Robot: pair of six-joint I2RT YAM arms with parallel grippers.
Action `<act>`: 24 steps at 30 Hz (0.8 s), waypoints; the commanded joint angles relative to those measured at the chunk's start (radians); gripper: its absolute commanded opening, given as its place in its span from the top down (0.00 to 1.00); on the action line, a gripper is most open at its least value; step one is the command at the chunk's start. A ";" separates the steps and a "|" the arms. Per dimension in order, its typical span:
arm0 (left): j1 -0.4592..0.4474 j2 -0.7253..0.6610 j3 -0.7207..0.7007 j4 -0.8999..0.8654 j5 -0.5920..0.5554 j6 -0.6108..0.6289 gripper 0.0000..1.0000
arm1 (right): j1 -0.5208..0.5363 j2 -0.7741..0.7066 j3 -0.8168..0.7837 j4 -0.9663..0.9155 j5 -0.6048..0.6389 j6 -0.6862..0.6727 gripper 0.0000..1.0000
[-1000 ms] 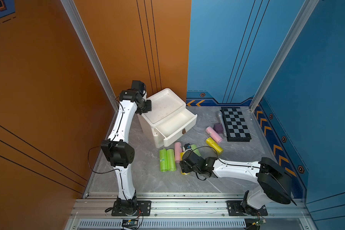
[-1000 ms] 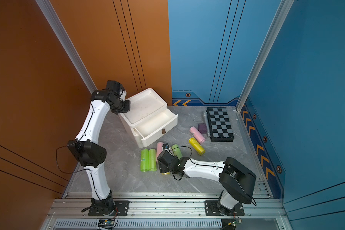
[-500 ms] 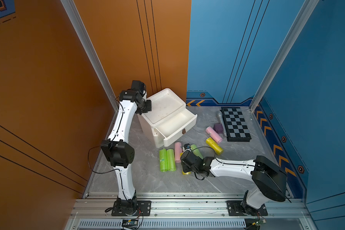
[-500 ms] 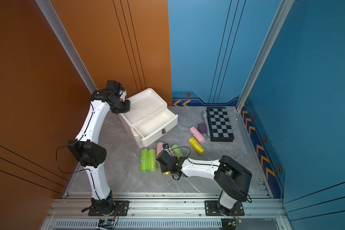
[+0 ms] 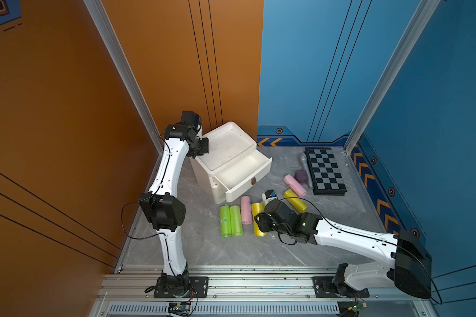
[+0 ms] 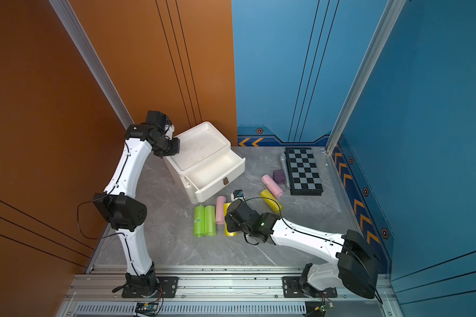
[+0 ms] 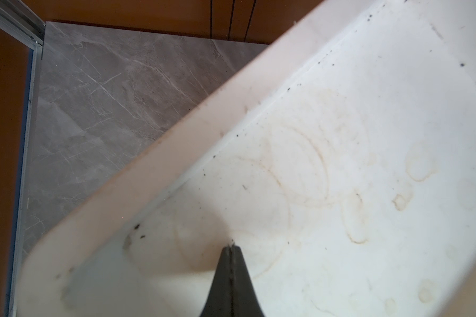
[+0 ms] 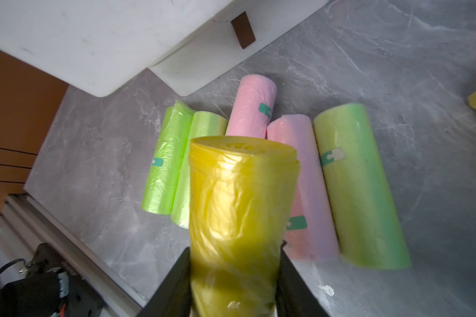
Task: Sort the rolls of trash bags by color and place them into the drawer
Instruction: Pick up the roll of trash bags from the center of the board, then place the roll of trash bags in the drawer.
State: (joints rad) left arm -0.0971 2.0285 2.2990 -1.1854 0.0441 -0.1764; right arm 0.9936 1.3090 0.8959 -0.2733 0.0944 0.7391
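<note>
Table (image 5: 204,247): one, grey marble pattern, carrying everything.

Drawer unit (image 5: 204,178): one, white, at the back by the orange wall. Its drawer (image 5: 248,186) stands pulled open toward the rolls.

Chessboard (image 5: 324,171): one, flat, back right.

Grippers: two.
- Left gripper (image 7: 231,248): clenched, tips pressed together on nothing, over the stained tray on top of the drawer unit.
- Right gripper (image 8: 234,255): grasps the held yellow roll (image 8: 239,197), a finger on either side. Cannot tell whether the roll is off the table.

Rolls: eight, all in front of the drawer.
- Green, three: first green roll (image 5: 225,221) touching second green roll (image 5: 236,221); third green roll (image 8: 360,186).
- Pink, three: near pink roll (image 5: 246,210), middle pink roll (image 8: 305,192), far pink roll (image 5: 294,185) just beside the purple cube.
- Yellow, two: the held one and the spare yellow roll (image 5: 295,201).

Microphone (image 5: 305,170): one, along the chessboard's edge.

Purple cube (image 5: 301,177): one.

Views: both top views show six rolls, with the right arm covering the third green and middle pink. The right wrist view shows those two lying side by side, but only a corner of the spare yellow roll. The left wrist view shows only tray, table, orange walls, metal frame and gripper tips.
</note>
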 commanded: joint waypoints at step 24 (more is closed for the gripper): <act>-0.005 0.043 0.002 -0.098 0.042 -0.012 1.00 | -0.333 0.229 0.394 0.459 -0.190 0.641 0.58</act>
State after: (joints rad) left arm -0.0990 2.0293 2.3051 -1.1931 0.0647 -0.1814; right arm 0.6563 1.5051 1.2499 0.1173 -0.1474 1.2865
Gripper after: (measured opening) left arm 0.044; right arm 0.419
